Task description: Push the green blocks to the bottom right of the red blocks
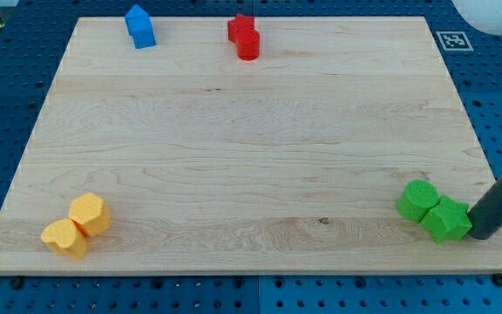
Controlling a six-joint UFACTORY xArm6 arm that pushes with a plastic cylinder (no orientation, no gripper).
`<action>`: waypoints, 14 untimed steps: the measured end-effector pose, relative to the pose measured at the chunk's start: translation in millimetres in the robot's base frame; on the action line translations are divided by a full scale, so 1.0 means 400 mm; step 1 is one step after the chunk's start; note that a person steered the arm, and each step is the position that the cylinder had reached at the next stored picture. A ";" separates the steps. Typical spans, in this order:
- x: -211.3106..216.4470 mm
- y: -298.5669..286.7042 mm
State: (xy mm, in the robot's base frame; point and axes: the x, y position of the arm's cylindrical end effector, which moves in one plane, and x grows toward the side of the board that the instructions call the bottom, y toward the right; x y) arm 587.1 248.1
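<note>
Inspecting the board (251,157) from my remote station, I find my tip (479,235) at the view's bottom right, pressed against the right side of the green star-shaped block (447,220). No claw is fitted to this rig, so nothing is released, clenched or grasped; the rod only bears sideways on the block. The green cylinder (418,200) sits touching the star's upper-left side, so the pair reads as one cluster.

The red blocks (245,36) stand touching each other at the view's top, slightly left of centre, well apart from the greens. Two blue blocks lie together at the top left; two yellow blocks (78,226) rest together at the bottom left.

Judgement: the greens already lie to the bottom right of the reds. My tip's placement on the outboard side suggests a leftward nudge, keeping the pair clear of the board's edge.
</note>
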 end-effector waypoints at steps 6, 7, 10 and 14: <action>-0.025 -0.115; -0.002 -0.099; 0.050 -0.209; -0.092 -0.214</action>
State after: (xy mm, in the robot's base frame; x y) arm 550.3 162.4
